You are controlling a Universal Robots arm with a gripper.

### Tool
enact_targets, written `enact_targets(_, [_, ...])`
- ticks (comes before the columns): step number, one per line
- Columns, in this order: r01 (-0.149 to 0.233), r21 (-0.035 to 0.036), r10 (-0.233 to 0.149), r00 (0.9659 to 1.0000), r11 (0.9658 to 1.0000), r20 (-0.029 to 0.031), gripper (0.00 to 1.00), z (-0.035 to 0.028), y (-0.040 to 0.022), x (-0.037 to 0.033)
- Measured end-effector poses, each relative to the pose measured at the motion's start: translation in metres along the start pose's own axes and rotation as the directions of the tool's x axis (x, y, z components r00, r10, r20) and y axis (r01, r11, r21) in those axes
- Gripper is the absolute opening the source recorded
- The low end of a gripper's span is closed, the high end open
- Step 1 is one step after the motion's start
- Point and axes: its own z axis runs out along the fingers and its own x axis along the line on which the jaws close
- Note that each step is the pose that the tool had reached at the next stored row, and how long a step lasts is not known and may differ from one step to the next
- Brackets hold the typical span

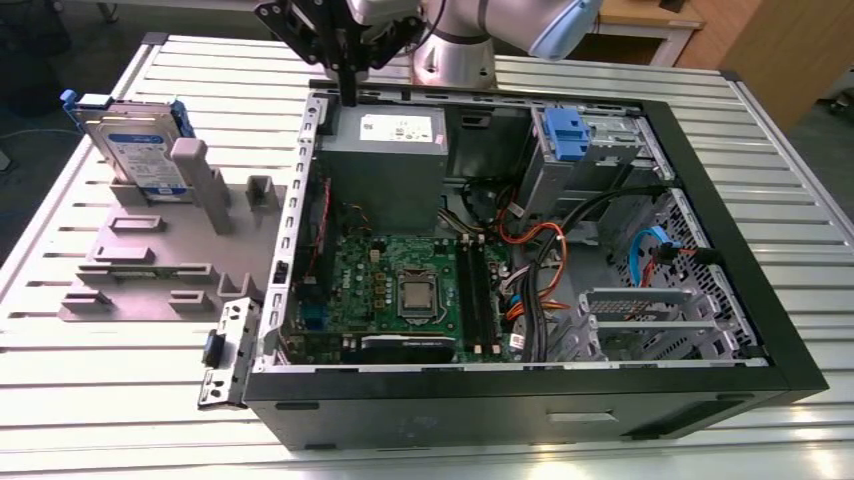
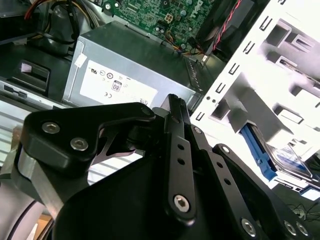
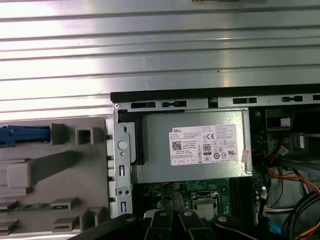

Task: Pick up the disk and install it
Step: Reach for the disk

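Exterior view: disk (image 1: 138, 150) upright in fixture (image 1: 160, 255); first wrist view: hand (image 3: 174, 216) clenched empty nr PSU (image 3: 200, 145).

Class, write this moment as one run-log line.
gripper: shut, empty, above power supply | disk: upright in grey fixture, outside case | install: not done
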Motion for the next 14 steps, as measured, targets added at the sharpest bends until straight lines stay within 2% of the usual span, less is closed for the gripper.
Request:
enact_targets(8, [0.000,-0.0001,0.000,1.0000,1.0000,0.0000,0.11,0.0000,0.0028,0.0079])
enact_targets(14, [0.000,-0.0001,0.000,1.0000,1.0000,0.0001,0.11,0.0000,0.0027,0.0091])
